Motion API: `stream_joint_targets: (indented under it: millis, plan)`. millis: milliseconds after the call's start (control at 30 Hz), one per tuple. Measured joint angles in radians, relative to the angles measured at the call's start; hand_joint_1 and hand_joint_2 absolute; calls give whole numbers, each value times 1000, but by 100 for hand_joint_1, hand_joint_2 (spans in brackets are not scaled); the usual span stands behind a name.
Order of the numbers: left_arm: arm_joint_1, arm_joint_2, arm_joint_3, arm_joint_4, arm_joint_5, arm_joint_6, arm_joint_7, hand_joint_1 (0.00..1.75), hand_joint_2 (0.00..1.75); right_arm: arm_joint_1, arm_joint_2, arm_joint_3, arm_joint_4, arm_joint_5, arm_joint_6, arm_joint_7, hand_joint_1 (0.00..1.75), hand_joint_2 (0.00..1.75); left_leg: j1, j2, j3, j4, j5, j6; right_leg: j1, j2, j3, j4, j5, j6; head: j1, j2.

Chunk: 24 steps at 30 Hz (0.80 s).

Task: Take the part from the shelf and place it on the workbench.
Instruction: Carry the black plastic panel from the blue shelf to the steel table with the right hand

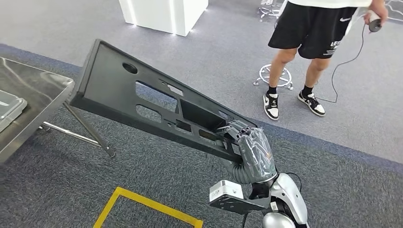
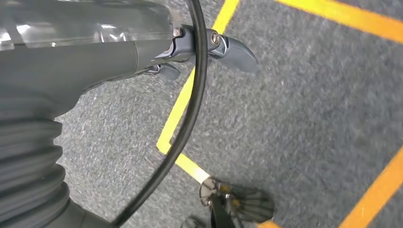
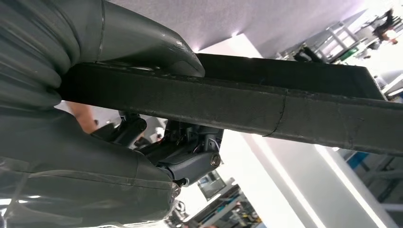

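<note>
A long black plastic panel [image 1: 142,97] with several cut-outs is the part; my right hand [image 1: 249,147] grips its near edge and holds it up in the air, slanting away to the left. In the right wrist view the panel's edge [image 3: 266,107] runs across the picture with the thumb [image 3: 157,45] over it and the darker fingers [image 3: 190,161] under it. The panel's far end hangs just beside the corner of the steel workbench [image 1: 33,88] at the left. My left hand [image 2: 204,50] hangs over the carpet, its fingers apart and holding nothing.
A person in black shorts [image 1: 311,28] stands ahead on the right with a cabled controller, a stool base [image 1: 275,76] beside them. A grey tray [image 1: 7,109] lies on the workbench. Yellow floor tape [image 1: 142,204] marks the carpet. A white block [image 1: 164,14] stands far back.
</note>
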Motion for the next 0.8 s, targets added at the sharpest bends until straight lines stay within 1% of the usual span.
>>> stream_joint_targets:
  millis: [33, 67, 100, 133, 167, 200, 233, 267, 300, 333, 367, 400, 433, 467, 500, 533, 567, 600, 633, 667, 700, 733, 767, 800]
  plan:
    - [-2, -1, -1, 0, 0, 0, 0, 0, 175, 1, -1, -2, -3, 1, 0, 2, 175, 175, 2, -12, 2, -2, 2, 7, -2, 33, -24, 51, -28, 1, 0, 0]
    - [-6, -2, -2, 0, -1, 0, -1, 0, 175, 2, -3, -5, -5, 1, 0, 3, 175, 175, 1, -25, 2, -3, 2, 11, -2, 62, -59, 119, -60, 1, 0, 0]
    - [-8, -2, -4, 0, -3, -2, -2, 0, 175, 3, -5, -7, -6, 1, 1, 4, 175, 175, -1, -39, 1, -2, 2, 15, -2, 76, -98, 188, -86, 0, 0, 0]
    - [-9, -3, -4, 0, -5, -3, -2, 0, 175, 5, -8, -10, -6, 1, 3, 6, 175, 175, -2, -55, 2, -2, 2, 16, -2, 82, -131, 239, -96, -1, 0, 0]
    - [-8, -4, -5, 0, -6, -6, -3, 0, 175, 6, -9, -13, -7, 2, 5, 9, 175, 175, -4, -71, 3, -1, 2, 16, -2, 85, -148, 255, -85, -2, 0, 0]
    - [-7, -5, -6, 0, -9, -7, -3, 0, 175, 6, -11, -15, -8, 2, 8, 11, 175, 175, -5, -87, 4, -1, 1, 16, -2, 88, -145, 230, -54, -5, 0, 0]
    - [-6, -6, -7, 0, -11, -8, -3, 0, 175, 6, -12, -17, -10, 2, 12, 13, 175, 175, -5, -104, 6, 0, 1, 15, -2, 97, -126, 172, -10, -9, 0, 0]
    - [-6, -9, -7, 0, -13, -9, -3, 0, 175, 6, -13, -18, -13, 3, 15, 15, 175, 175, -5, -119, 7, 1, 0, 14, -2, 121, -99, 101, 29, -15, 0, 0]
    - [-7, -11, -8, 0, -15, -9, -2, 0, 175, 5, -14, -18, -16, 3, 19, 17, 175, 175, -6, -134, 5, 4, -1, 11, -3, 143, -75, 39, 57, -18, 0, 0]
    - [-8, -14, -8, 0, -17, -8, -1, 0, 175, 4, -14, -19, -19, 4, 22, 20, 175, 175, -5, -146, 3, 6, -1, 7, -3, 159, -60, -2, 72, -20, 0, 0]
    - [-7, -15, -9, 0, -19, -8, 0, 0, 175, 3, -14, -19, -22, 5, 26, 23, 175, 175, -4, -158, -1, 6, -1, 1, -1, 167, -53, -20, 73, -22, 0, 0]
    - [-5, -16, -9, 0, -19, -8, 2, 0, 175, 1, -14, -19, -23, 6, 31, 26, 175, 175, -2, -169, -4, 6, -1, -6, 0, 157, -51, -24, 73, -24, 0, 0]
    - [-2, -17, -9, 0, -21, -8, 3, 0, 175, -3, -14, -19, -23, 7, 35, 29, 175, 175, 0, -176, -6, 5, -1, -12, -1, 144, -48, -29, 75, -28, 0, 0]
    - [0, -18, -9, 0, -23, -8, 5, 0, 175, -8, -14, -19, -23, 8, 40, 31, 175, 175, 0, -164, -9, 11, -5, -17, -2, 132, -44, -35, 77, -34, 0, 0]
    - [1, -18, -9, 0, -25, -8, 6, 0, 175, -13, -13, -20, -23, 9, 44, 33, 175, 175, -1, -140, -18, 31, -19, -23, -4, 118, -39, -42, 79, -39, 0, 0]
    - [0, -18, -10, 0, -27, -8, 8, 0, 175, -20, -13, -20, -23, 10, 49, 35, 175, 175, -2, -106, -35, 71, -44, -28, -5, 104, -34, -47, 81, -44, 0, 0]
    - [-3, -18, -11, 0, -30, -8, 8, 0, 175, -26, -13, -20, -23, 11, 55, 38, 175, 175, -1, -71, -62, 129, -76, -34, -4, 90, -32, -49, 80, -48, 0, 0]
    - [-6, -18, -12, 0, -31, -8, 9, 0, 175, -32, -12, -21, -22, 12, 59, 41, 175, 175, 2, -52, -95, 195, -109, -40, -2, 74, -31, -49, 78, -49, 0, 0]
    - [-7, -19, -14, 0, -33, -9, 9, 0, 175, -38, -12, -21, -20, 14, 63, 43, 175, 175, 5, -42, -122, 250, -129, -45, -2, 58, -31, -49, 77, -49, 0, 0]
    - [-7, -19, -16, 0, -35, -10, 9, 0, 175, -43, -12, -21, -17, 15, 67, 46, 175, 175, 9, -37, -135, 276, -132, -50, -1, 42, -30, -49, 74, -48, 0, 0]
    - [-5, -19, -18, 0, -37, -10, 9, 0, 175, -48, -11, -21, -15, 16, 69, 47, 175, 175, 12, -32, -128, 262, -116, -54, -2, 28, -28, -48, 72, -46, 0, 0]
    - [-4, -19, -20, 0, -38, -11, 9, 0, 175, -53, -11, -21, -12, 17, 71, 49, 175, 175, 15, -24, -101, 211, -85, -56, -2, 15, -25, -47, 69, -43, 0, 0]
    - [-3, -19, -23, -1, -38, -11, 9, 0, 175, -58, -10, -21, -10, 18, 72, 50, 175, 175, 16, -3, -64, 139, -53, -57, -2, 2, -21, -46, 65, -38, 0, 0]
    - [-4, -19, -25, -1, -39, -11, 9, 0, 175, -62, -8, -21, -8, 19, 72, 50, 175, 175, 14, 16, -31, 76, -30, -53, 1, -10, -18, -44, 60, -32, 0, 0]
